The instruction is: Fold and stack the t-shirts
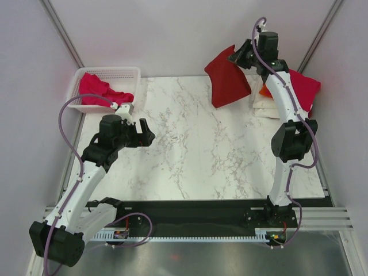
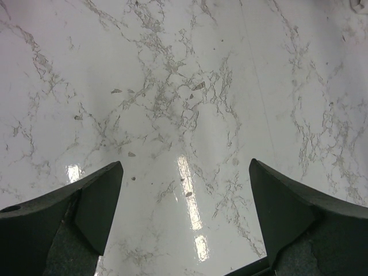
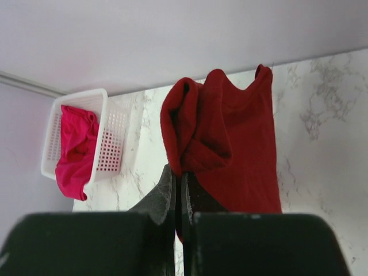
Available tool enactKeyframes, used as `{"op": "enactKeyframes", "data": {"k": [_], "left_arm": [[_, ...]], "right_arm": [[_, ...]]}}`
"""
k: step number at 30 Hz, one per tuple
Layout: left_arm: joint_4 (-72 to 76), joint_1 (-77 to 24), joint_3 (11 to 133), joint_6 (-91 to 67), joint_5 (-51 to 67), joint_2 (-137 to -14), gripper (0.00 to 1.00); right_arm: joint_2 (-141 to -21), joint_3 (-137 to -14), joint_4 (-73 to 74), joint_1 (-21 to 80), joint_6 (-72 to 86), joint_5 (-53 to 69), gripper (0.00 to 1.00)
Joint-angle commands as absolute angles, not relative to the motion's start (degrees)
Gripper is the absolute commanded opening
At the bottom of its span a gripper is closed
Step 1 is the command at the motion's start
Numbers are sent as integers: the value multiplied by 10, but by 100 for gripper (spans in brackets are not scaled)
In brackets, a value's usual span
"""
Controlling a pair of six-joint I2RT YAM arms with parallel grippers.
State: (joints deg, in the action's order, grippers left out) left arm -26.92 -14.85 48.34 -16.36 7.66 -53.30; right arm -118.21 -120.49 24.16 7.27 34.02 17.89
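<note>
One soft dark red cloth shirt (image 1: 227, 83) hangs from my right tool (image 1: 238, 56), pinched tight, above the white marble worktop (image 1: 190, 149). Left wrist: my left tool (image 2: 185, 163) is spread wide, empty. Right wrist: only a thin pinch, so the shirt could slip and unfold.

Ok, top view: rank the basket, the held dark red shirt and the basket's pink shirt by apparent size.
1. white basket
2. dark red shirt, lifted nearer the camera, so possibly inflated
3. pink shirt

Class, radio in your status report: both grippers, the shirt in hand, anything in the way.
Left gripper open, empty. Right gripper shut on dark red t-shirt, held aloft. Pink t-shirt in basket, well clear.
</note>
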Motion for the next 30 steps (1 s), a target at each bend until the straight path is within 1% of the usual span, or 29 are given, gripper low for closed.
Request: {"op": "enactKeyframes", "data": {"k": [1, 2, 3, 5, 6, 7, 10, 11, 13, 14, 15, 16, 18, 19, 20, 22, 30], "left_arm": [[-256, -146, 479, -147, 77, -534, 98], [-256, -146, 479, -147, 79, -535, 98], [-256, -147, 479, -147, 79, -537, 98], [-256, -146, 479, -148, 80, -539, 98], [-256, -146, 479, -148, 82, -542, 98], [-256, -147, 478, -148, 82, -543, 98], [-257, -147, 478, -148, 86, -546, 97], [-256, -147, 478, -148, 90, -547, 97], [-256, -148, 477, -149, 94, -545, 97], [-257, -147, 476, -149, 94, -544, 97], [-257, -147, 475, -149, 93, -541, 97], [-258, -147, 474, -149, 92, -539, 97], [-257, -147, 473, -149, 92, -539, 97], [-257, -147, 473, -149, 93, -540, 97], [-257, -148, 474, -149, 92, -541, 97], [-258, -148, 474, -149, 94, -541, 97], [-259, -148, 472, -149, 89, -536, 96]], "right_arm": [[-1201, -1315, 274, 49, 343, 195, 0], [-1209, -1342, 282, 37, 349, 202, 0], [-1225, -1393, 297, 30, 356, 214, 0], [-1231, -1439, 303, 5, 371, 219, 0], [-1222, -1441, 306, 2, 374, 214, 0], [-1213, -1436, 305, -23, 377, 212, 0], [-1172, -1382, 299, -96, 374, 192, 0], [-1154, -1340, 291, -139, 362, 181, 0], [-1146, -1293, 281, -192, 365, 169, 0], [-1147, -1246, 267, -246, 371, 171, 0], [-1149, -1220, 258, -269, 383, 168, 20], [-1154, -1200, 256, -287, 384, 164, 53], [-1178, -1180, 300, -328, 369, 142, 87], [-1180, -1177, 321, -342, 361, 96, 89], [-1171, -1158, 337, -346, 359, 76, 91], [-1150, -1124, 322, -348, 357, 56, 98], [-1059, -1091, 323, -333, 346, 45, 98]]}}
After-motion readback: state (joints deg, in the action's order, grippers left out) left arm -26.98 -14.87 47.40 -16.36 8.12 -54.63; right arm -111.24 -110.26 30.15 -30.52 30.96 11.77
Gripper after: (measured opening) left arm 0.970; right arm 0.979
